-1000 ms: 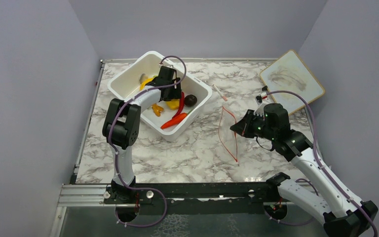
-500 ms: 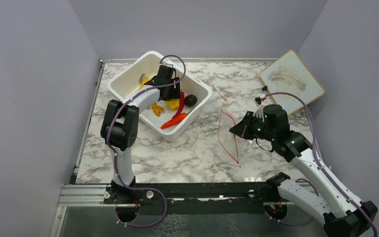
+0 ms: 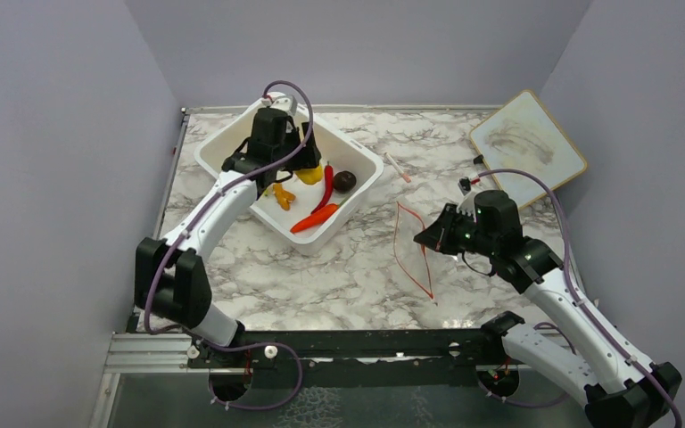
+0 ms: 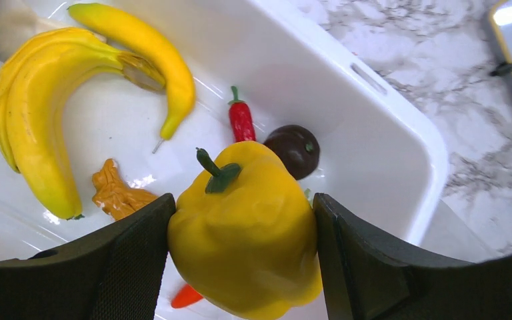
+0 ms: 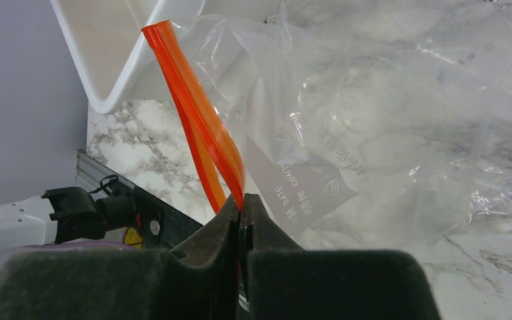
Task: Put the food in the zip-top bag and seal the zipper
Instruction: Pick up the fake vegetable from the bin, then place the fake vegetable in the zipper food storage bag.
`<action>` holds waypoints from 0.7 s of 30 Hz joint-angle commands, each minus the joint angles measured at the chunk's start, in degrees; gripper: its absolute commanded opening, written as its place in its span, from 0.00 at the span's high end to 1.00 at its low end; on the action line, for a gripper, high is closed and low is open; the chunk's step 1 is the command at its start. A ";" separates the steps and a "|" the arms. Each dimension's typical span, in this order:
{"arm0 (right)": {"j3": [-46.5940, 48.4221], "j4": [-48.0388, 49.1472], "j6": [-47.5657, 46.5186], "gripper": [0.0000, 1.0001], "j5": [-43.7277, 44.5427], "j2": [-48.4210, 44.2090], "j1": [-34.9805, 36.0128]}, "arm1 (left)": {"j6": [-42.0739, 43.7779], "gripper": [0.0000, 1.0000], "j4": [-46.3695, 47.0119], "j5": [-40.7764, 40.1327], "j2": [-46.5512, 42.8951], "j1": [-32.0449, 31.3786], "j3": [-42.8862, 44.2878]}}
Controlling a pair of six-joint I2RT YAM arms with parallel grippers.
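Observation:
My left gripper (image 4: 241,203) is shut on the yellow pepper (image 4: 243,230) and holds it above the white tub (image 4: 387,100). Below it in the tub lie the bananas (image 4: 33,113), the red chili (image 4: 241,121), the dark brown fruit (image 4: 293,148) and the orange bits (image 4: 115,195). From above, the carrot (image 3: 314,218) lies at the tub's near corner. To the right, the clear zip-top bag (image 3: 415,254) stands on the table. My right gripper (image 5: 242,203) is shut on its red-orange zipper (image 5: 200,113), and the mouth gapes toward the tub.
A wood-framed whiteboard (image 3: 526,143) leans at the back right corner. A small white-and-red stick (image 3: 397,167) lies between the tub (image 3: 232,143) and the whiteboard. Grey walls enclose the marble table on three sides.
My left gripper closed on the yellow pepper and rose out of the tub with it, the arm swinging left. My right gripper has barely moved with the bag still in it.

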 commanded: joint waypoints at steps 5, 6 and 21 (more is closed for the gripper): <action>2.48 1.46 3.11 0.99 -0.59 -0.91 -0.11 | -1.93 0.60 2.99 16.82 -13.67 -0.06 -8.87; 2.36 1.71 3.45 0.99 -0.97 -0.78 -0.11 | -2.42 0.60 3.87 18.72 -14.98 -0.09 -10.31; 1.54 6.38 6.84 0.99 -7.20 0.46 -0.11 | -25.67 0.67 32.42 26.62 -30.24 -13.54 -30.91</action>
